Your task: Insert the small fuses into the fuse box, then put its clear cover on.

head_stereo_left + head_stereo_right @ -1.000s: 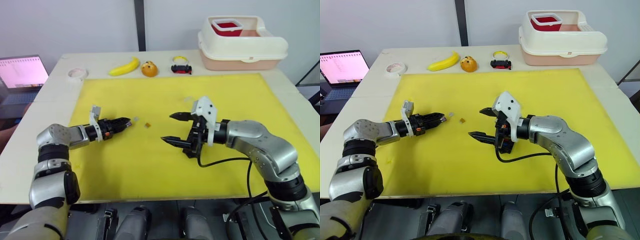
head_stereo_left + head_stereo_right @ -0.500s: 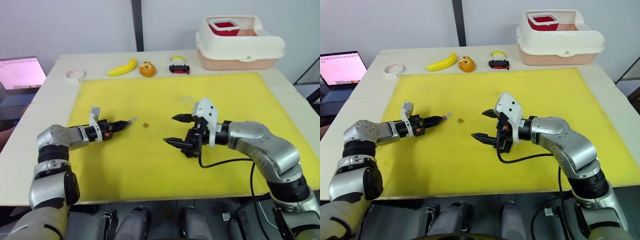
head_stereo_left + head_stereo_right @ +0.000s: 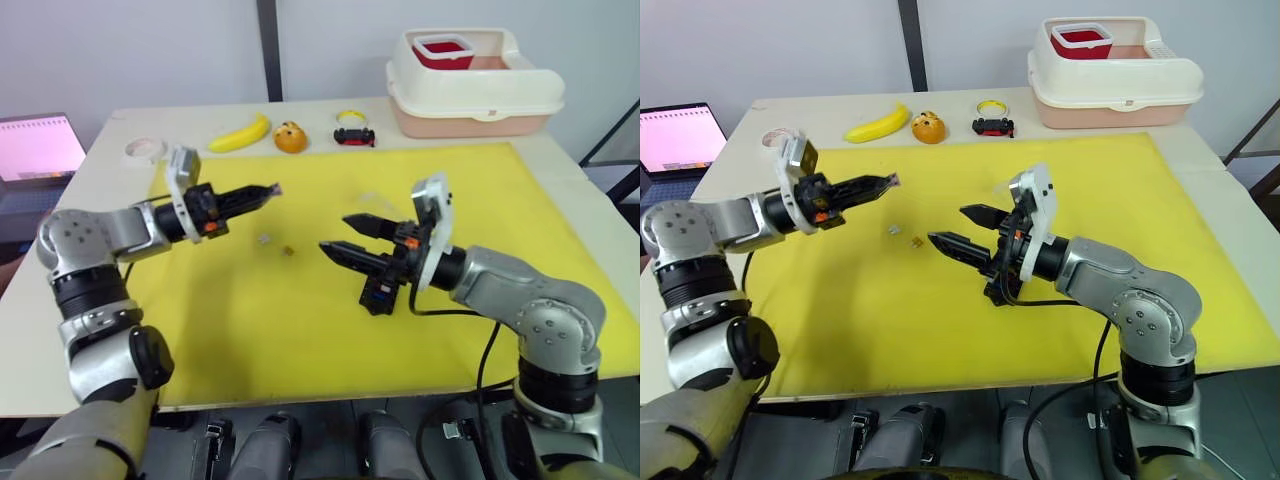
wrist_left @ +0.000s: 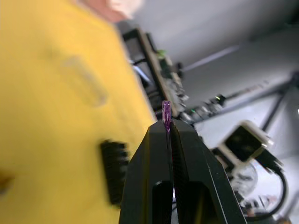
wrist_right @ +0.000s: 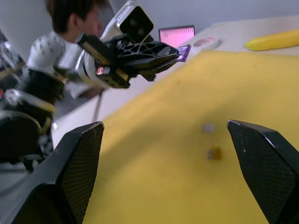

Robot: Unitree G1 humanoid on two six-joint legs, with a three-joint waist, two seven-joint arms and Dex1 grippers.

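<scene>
My left gripper (image 3: pixel 268 189) pinches the purple fuse (image 4: pixel 166 110) by its edge, my right gripper (image 3: pixel 350 240) gapes empty; it could slip loose

Cream table (image 3: pixel 1200 175) under a yellow mat (image 3: pixel 940 310), with banana (image 3: pixel 878 124), tape roll (image 3: pixel 775 137), cream bin (image 3: pixel 1115 75).

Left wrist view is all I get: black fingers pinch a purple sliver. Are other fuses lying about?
Observer: Yes, a grey fuse and an olive-yellow fuse lie close together on the yellow mat.
Operator: And the other gripper?
Observer: The right gripper hangs open above the mat, facing the left gripper, which holds the purple fuse in the air.
Operator: Is my blurred black block the fuse box?
Observer: It seems so; the fuse box sits on the mat beneath the right wrist.
</scene>
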